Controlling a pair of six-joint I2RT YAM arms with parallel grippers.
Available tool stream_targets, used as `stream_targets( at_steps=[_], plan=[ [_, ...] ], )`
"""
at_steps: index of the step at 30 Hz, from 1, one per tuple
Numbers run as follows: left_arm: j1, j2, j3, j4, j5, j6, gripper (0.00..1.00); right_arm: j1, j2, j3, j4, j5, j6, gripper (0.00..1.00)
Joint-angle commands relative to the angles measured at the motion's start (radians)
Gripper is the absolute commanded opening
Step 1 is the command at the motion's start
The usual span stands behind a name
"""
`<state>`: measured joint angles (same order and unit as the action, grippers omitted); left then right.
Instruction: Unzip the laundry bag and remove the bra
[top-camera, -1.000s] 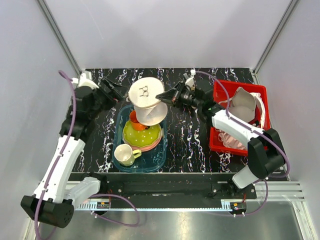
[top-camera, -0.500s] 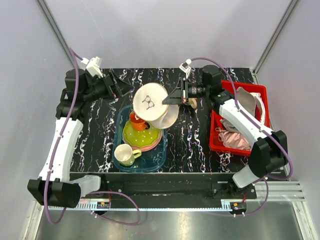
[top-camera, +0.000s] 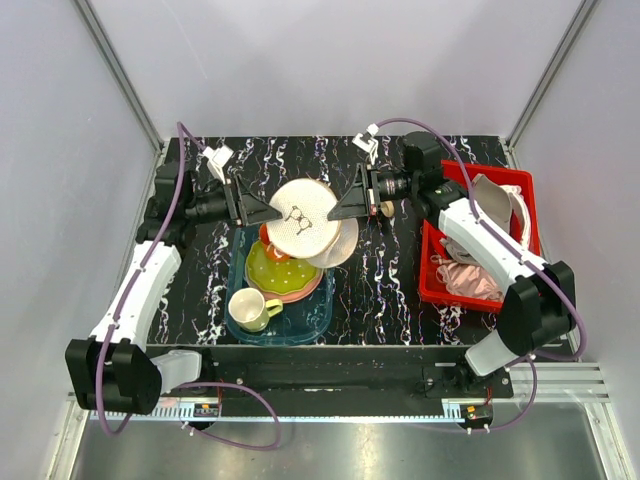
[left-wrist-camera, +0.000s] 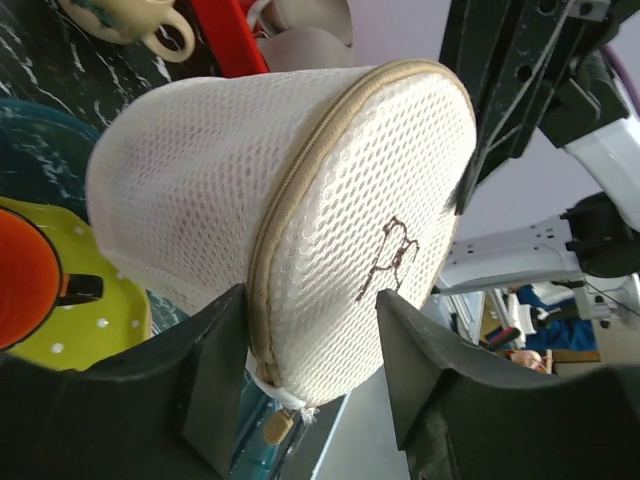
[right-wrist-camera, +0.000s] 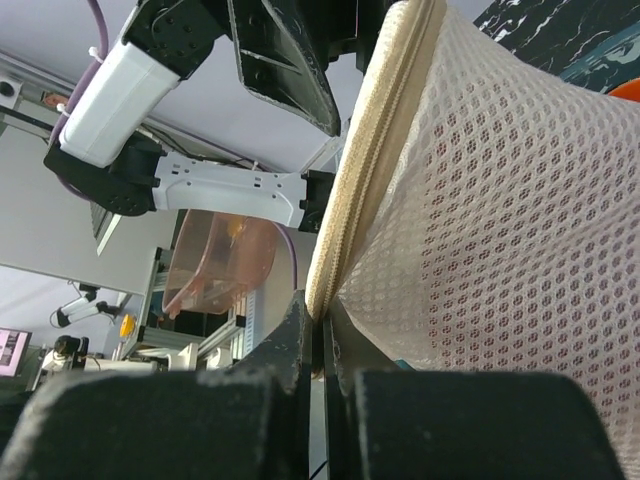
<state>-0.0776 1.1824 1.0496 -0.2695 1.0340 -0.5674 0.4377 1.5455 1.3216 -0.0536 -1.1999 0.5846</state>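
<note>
Aloft, off-white mesh laundry bag (top-camera: 305, 220), tan zip closed, black drawing; left gripper (left-wrist-camera: 312, 300) closing on dome, right gripper (right-wrist-camera: 320, 312) pinches seam.

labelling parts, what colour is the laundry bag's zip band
The zip band is tan, darker than the laundry bag mesh; clearest in the left wrist view.

The laundry bag (top-camera: 308, 218) hangs at the centre of the overhead view, lifted off the table (top-camera: 380, 290). It is positioned between two grippers, with the left gripper (top-camera: 272, 212) at its left edge and the right gripper (top-camera: 335, 212) on the zip seam at its right edge. Beneath it lies a tray (top-camera: 318, 318), its upper end partly covered by the bag. In the tray a cup (top-camera: 272, 240) sits uppermost, a stack of plates (top-camera: 285, 272) in the middle and a mug (top-camera: 250, 310) at lower left. At the right of the frame stands a bin (top-camera: 428, 285) with garments (top-camera: 465, 275) heaped inside.
</note>
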Motion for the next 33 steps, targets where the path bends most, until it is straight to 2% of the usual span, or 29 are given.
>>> stream_targets(
  at_steps=[1, 2, 4, 6, 7, 8, 9, 10, 11, 12, 13, 15, 17, 18, 19, 21, 24, 26, 28, 33],
  plan=[
    [-0.008, -0.049, -0.034, 0.199, 0.116, -0.104, 0.49, 0.004, 0.031, 0.053, 0.027, -0.064, -0.031, 0.00],
    [-0.008, -0.047, -0.036, 0.197, 0.121, -0.107, 0.30, 0.001, 0.042, 0.063, 0.044, -0.076, -0.032, 0.00],
    [-0.010, -0.044, -0.039, 0.200, 0.120, -0.126, 0.02, -0.008, 0.079, 0.083, 0.046, -0.082, -0.028, 0.00],
    [-0.010, -0.050, -0.039, 0.200, 0.091, -0.146, 0.00, -0.036, 0.134, 0.135, 0.075, -0.020, 0.035, 0.00],
    [-0.008, -0.058, -0.034, 0.190, 0.031, -0.173, 0.00, -0.051, 0.149, 0.157, 0.069, 0.017, 0.069, 0.36],
    [-0.007, -0.073, -0.027, 0.161, -0.021, -0.181, 0.00, -0.083, 0.160, 0.172, 0.063, 0.061, 0.101, 0.57],
    [-0.007, -0.087, -0.011, 0.127, -0.085, -0.186, 0.00, -0.094, 0.151, 0.168, 0.060, 0.156, 0.130, 0.68],
    [-0.010, -0.101, -0.011, 0.092, -0.217, -0.228, 0.00, -0.097, 0.130, 0.159, 0.020, 0.219, 0.115, 0.85],
    [-0.010, -0.119, -0.014, 0.070, -0.291, -0.259, 0.00, -0.097, 0.102, 0.153, -0.091, 0.309, 0.080, 0.88],
    [-0.017, -0.160, -0.023, 0.067, -0.352, -0.287, 0.00, -0.079, 0.038, 0.145, -0.136, 0.491, 0.010, 0.89],
    [-0.025, -0.185, -0.037, 0.062, -0.462, -0.323, 0.00, -0.071, 0.006, 0.131, -0.169, 0.573, -0.008, 0.90],
    [-0.036, -0.233, -0.052, 0.053, -0.550, -0.371, 0.00, -0.042, -0.092, 0.078, -0.216, 0.734, -0.031, 0.90],
    [-0.050, -0.256, -0.053, 0.036, -0.676, -0.417, 0.00, 0.005, -0.154, 0.036, -0.270, 0.824, -0.057, 0.88],
    [-0.069, -0.263, -0.048, 0.024, -0.715, -0.428, 0.00, 0.036, -0.207, 0.025, -0.284, 0.930, -0.066, 0.86],
    [-0.085, -0.271, -0.043, 0.018, -0.786, -0.439, 0.00, 0.109, -0.228, 0.012, -0.291, 0.971, -0.072, 0.86],
    [-0.134, -0.265, -0.017, 0.016, -0.851, -0.445, 0.00, 0.176, -0.252, -0.012, -0.310, 1.045, -0.065, 0.84],
    [-0.197, -0.208, 0.048, -0.022, -0.945, -0.440, 0.00, 0.301, -0.245, -0.013, -0.307, 1.089, -0.045, 0.82],
    [-0.229, -0.147, 0.102, -0.118, -1.025, -0.433, 0.00, 0.372, -0.229, 0.005, -0.299, 1.099, -0.042, 0.78],
    [-0.263, -0.107, 0.179, -0.212, -1.093, -0.436, 0.00, 0.401, -0.211, 0.017, -0.286, 1.096, -0.026, 0.74],
    [-0.318, -0.046, 0.263, -0.283, -1.143, -0.428, 0.00, 0.469, -0.153, 0.056, -0.229, 1.053, 0.012, 0.69]
  ],
)
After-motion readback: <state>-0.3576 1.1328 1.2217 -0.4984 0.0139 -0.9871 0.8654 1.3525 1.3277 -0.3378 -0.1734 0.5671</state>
